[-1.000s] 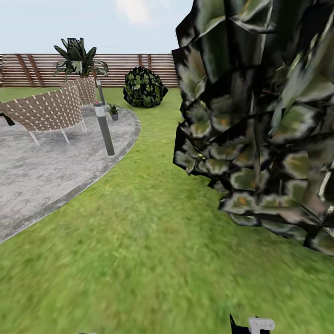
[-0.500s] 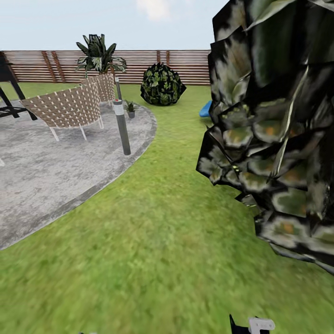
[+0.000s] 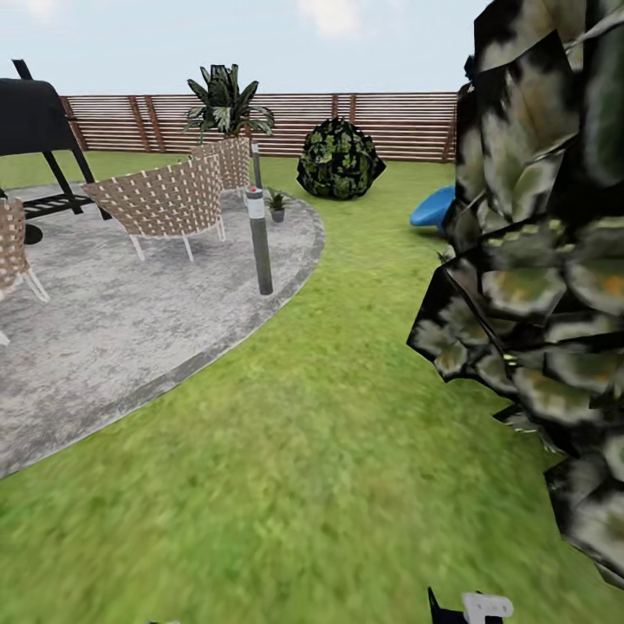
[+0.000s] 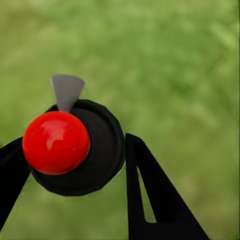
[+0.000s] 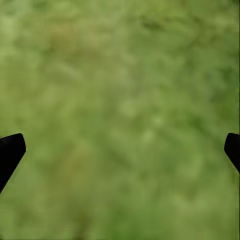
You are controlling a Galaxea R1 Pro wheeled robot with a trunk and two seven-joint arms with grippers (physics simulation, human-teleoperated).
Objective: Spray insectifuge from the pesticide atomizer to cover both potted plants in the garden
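Across the garden's lawn (image 3: 286, 433) the robot is in transit, a big dark bush (image 3: 537, 286) close on its right. Past the grey patio (image 3: 104, 329) a small potted plant (image 3: 276, 205) stands near the far edge; no second one shows. The pickup looks done: the left gripper (image 4: 75, 165) pinches the atomizer (image 4: 75, 147), red cap up. Spraying both plants remains. The right gripper (image 5: 120, 150) is spread wide over grass, holding nothing. The pot's contents beyond its leaves are too small to tell.
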